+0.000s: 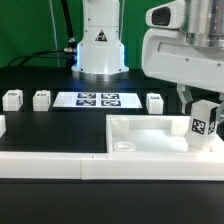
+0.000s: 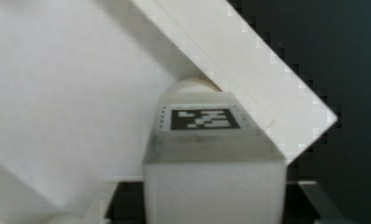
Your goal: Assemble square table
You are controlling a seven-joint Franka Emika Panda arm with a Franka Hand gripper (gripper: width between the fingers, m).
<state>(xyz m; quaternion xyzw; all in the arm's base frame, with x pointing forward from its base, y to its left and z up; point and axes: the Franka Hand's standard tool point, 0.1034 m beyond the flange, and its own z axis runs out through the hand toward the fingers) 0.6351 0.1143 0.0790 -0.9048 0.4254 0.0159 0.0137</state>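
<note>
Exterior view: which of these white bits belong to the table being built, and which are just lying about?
Part of the job:
tabletop
held leg, at the tabletop's corner
loose legs

Just lying there:
marker board
long wall strip

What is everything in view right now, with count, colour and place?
tabletop: one, white, exterior view's right
loose legs: three, white, tagged, flanking the marker board
held leg: one, white, tagged, over the tabletop's right end
marker board: one, white, black tags, centre
wall strip: one, white, along the front
white piece: one, cut off at exterior view's left edge
robot base: one, white, at the back
jaws: one pair, dark, closed on the held leg
</note>
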